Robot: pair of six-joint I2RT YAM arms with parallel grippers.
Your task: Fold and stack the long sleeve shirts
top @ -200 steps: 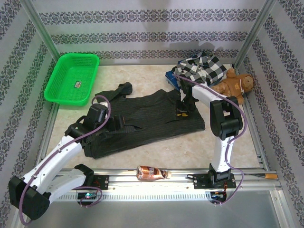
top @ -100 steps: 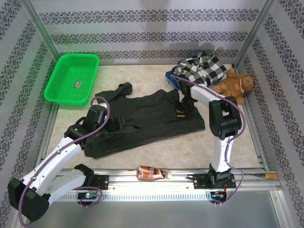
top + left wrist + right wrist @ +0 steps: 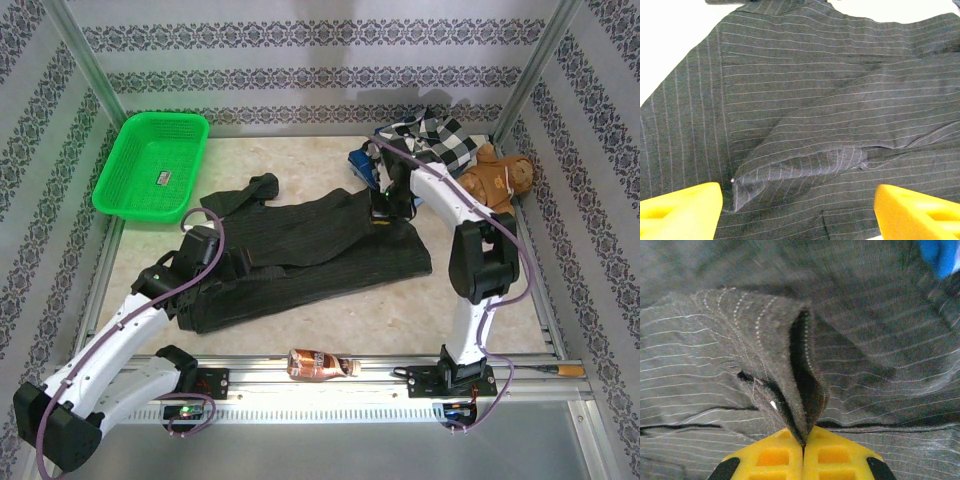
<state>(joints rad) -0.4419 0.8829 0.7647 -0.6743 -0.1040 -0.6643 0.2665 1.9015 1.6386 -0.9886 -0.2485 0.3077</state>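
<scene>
A dark charcoal pinstriped shirt (image 3: 300, 250) lies spread and rumpled across the middle of the table. My right gripper (image 3: 381, 212) is shut on a pinched-up fold of that shirt (image 3: 800, 390) near its far right edge, the cloth rising between the yellow fingers (image 3: 775, 457). My left gripper (image 3: 799, 210) hovers open over the shirt's near left part, its yellow fingertips (image 3: 682, 207) wide apart over a small flap (image 3: 800, 167). A black-and-white checked shirt (image 3: 440, 140) lies bunched at the back right on a blue garment (image 3: 362, 163).
A green basket (image 3: 120, 190) stands at the back left. A brown teddy bear (image 3: 498, 178) lies at the right beside the checked shirt. A brown bottle (image 3: 318, 365) rests on the front rail. Metal frame posts edge the table.
The right gripper has closed on a fold of the charcoal shirt and lifted it. The left gripper has drifted slightly toward the near left.
</scene>
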